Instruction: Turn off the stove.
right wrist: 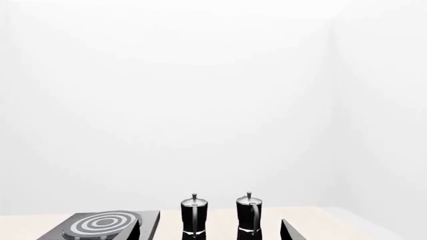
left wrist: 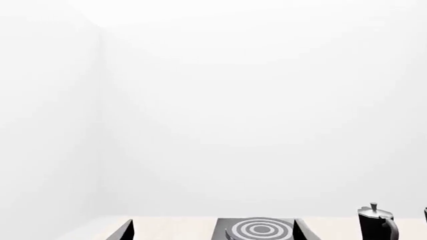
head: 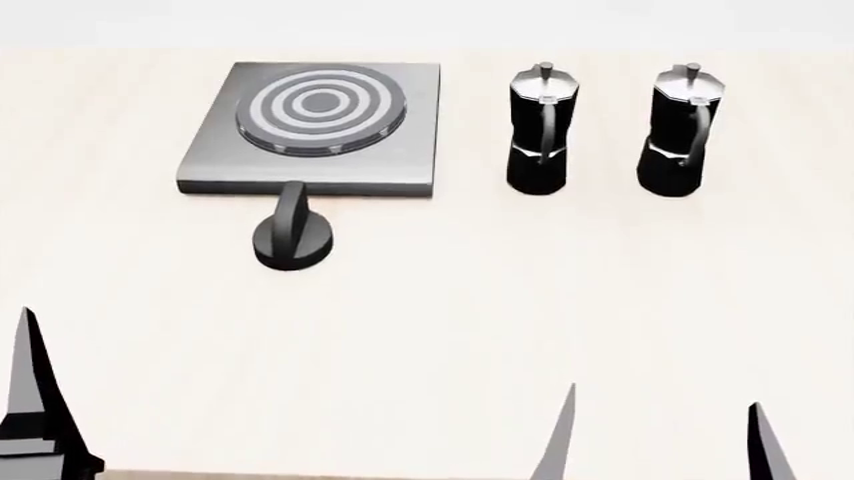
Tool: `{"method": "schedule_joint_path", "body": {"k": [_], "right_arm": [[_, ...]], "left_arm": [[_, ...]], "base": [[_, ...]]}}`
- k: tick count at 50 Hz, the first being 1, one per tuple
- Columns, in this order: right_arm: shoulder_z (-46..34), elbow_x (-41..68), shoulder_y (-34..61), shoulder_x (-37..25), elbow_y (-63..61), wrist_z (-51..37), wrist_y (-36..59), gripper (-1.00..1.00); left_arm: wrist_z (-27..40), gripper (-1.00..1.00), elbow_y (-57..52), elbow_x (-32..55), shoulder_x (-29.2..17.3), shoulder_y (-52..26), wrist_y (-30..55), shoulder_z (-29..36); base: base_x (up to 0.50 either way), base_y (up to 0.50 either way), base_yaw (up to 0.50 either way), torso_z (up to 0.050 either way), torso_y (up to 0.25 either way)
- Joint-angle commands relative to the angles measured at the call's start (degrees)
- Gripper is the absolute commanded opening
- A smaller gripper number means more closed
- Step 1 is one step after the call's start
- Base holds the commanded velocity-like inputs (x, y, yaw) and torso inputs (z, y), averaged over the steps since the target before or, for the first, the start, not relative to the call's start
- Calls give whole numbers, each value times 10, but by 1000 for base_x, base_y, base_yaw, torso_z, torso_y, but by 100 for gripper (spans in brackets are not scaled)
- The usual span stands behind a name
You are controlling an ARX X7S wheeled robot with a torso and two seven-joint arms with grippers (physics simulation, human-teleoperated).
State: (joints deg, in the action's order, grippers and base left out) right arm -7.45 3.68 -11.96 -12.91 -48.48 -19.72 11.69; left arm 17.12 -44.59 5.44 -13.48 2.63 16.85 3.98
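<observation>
1. Stove (head: pixel 314 125) sits flat at the far left of the table (head: pixel 561 290); its knob (head: pixel 294 235) lies just in front, bar pointing toward the plate.
2. Two moka pots (head: pixel 542 125) stand upright beside the plate.
3. Right gripper (head: pixel 661 440): fingers parted, empty, near edge.
4. Left gripper (head: pixel 40 410): both fingers visible, parted.

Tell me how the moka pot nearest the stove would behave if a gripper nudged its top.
The moka pot is tall on a narrow base, so it probably tips rather than slides. Its glossy metal top likely gives fingers poor grip.

Pale tabletop (head: pixel 534 300) with stove (head: pixel 214 170), knob (head: pixel 294 235), two moka pots (head: pixel 541 130)
</observation>
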Motion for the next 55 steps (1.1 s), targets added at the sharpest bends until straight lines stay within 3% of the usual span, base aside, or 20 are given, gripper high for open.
{"method": "schedule_joint_path", "body": {"k": [1, 55], "right_arm": [[-1, 8, 0, -4, -1, -3, 4, 100], [-7, 20, 1, -20, 1, -22, 1, 100]], "left_arm": [[4, 100, 0, 1, -3, 1, -3, 2], [30, 100, 13, 19, -17, 0, -12, 11]], "base": [[94, 0, 0, 0, 0], [135, 0, 0, 0, 0]]}}
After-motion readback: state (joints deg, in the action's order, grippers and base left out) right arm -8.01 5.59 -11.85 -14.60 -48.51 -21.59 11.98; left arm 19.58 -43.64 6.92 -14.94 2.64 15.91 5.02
